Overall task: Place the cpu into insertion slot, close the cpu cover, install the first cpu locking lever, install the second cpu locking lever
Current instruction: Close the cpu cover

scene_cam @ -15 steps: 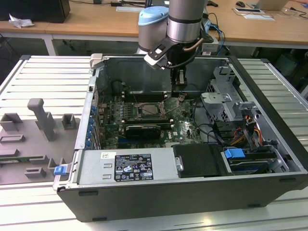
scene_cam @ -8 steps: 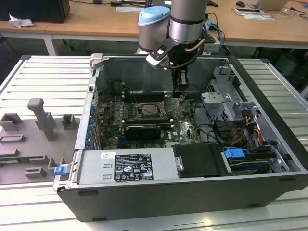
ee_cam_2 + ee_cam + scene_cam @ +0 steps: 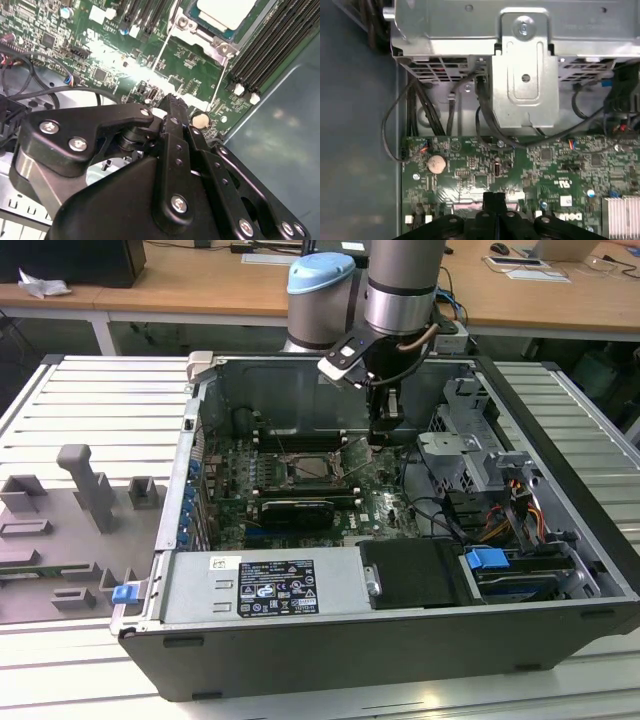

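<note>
The cpu shows its pale top inside the insertion slot on the green board. The silver cpu cover lies around the chip's edge. Two thin wire levers run out from the socket's corner towards my fingers. My gripper hangs low over the board, just to the exterior view's right of the slot. Its black fingertips are pressed together with nothing between them, a little above the board near a round coin battery. In the first wrist view the gripper is shut too.
Black memory slots flank the socket. A metal drive cage with cables stands close on the exterior view's right of the gripper. A silver heat sink sits on the board. The power supply closes off the case's near side.
</note>
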You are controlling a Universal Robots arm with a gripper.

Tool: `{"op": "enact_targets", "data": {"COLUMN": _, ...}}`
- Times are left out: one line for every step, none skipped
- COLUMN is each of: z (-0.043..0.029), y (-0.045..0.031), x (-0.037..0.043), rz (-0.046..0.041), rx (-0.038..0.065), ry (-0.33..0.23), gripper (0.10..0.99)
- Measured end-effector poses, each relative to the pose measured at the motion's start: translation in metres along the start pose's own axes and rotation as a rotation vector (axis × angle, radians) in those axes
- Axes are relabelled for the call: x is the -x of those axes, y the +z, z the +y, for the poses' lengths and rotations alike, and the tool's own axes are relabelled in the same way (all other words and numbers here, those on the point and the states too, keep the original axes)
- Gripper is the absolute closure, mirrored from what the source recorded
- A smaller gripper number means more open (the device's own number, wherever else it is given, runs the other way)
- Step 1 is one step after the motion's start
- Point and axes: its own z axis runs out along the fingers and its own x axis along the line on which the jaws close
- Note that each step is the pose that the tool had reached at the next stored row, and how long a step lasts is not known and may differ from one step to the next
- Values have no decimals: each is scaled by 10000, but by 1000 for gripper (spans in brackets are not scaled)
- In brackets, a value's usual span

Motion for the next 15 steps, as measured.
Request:
{"op": "enact_targets", "data": {"z": 15, "y": 9, "x": -7, "rz": -7, "rx": -11, "ry": -16, "gripper": 980}}
{"op": "enact_targets", "data": {"z": 34, "y": 19, "x": -16, "rz": -21, "rx": -26, "ry": -30, "gripper": 980}}
{"op": "enact_targets", "data": {"z": 45, "y": 28, "x": -26, "rz": -48, "rx": -37, "ry": -39, "gripper": 980}}
{"op": "enact_targets", "data": {"z": 63, "y": 40, "x": -44, "rz": -95, "rx": -59, "ry": -44, "gripper": 980}}
{"op": "enact_targets", "data": {"z": 79, "y": 50, "x": -54, "rz": -122, "rx": -77, "ry": -48, "gripper": 980}}
{"op": "enact_targets", "data": {"z": 98, "y": 58, "x": -59, "rz": -141, "rx": -91, "ry": -52, "gripper": 980}}
{"op": "enact_targets", "data": {"z": 123, "y": 63, "x": -61, "rz": -140, "rx": -98, "ry": -58, "gripper": 980}}
{"op": "enact_targets", "data": {"z": 133, "y": 67, "x": -62, "rz": -140, "rx": -102, "ry": -60, "gripper": 980}}
{"op": "enact_targets", "data": {"z": 141, "y": 73, "x": -63, "rz": -140, "rx": -108, "ry": -61, "gripper": 980}}
{"op": "enact_targets", "data": {"z": 147, "y": 86, "x": -63, "rz": -143, "rx": -127, "ry": -61, "gripper": 980}}
{"op": "enact_targets", "data": {"z": 151, "y": 108, "x": -64, "rz": -143, "rx": -170, "ry": -64, "gripper": 980}}
{"op": "enact_targets", "data": {"z": 155, "y": 132, "x": -65, "rz": -145, "rx": -248, "ry": -67, "gripper": 980}}
{"op": "enact_targets", "data": {"z": 158, "y": 148, "x": -66, "rz": -145, "rx": -346, "ry": -73, "gripper": 980}}
{"op": "enact_targets", "data": {"z": 158, "y": 152, "x": -65, "rz": -147, "rx": -414, "ry": -76, "gripper": 980}}
{"op": "enact_targets", "data": {"z": 158, "y": 152, "x": -65, "rz": -149, "rx": -447, "ry": -78, "gripper": 980}}
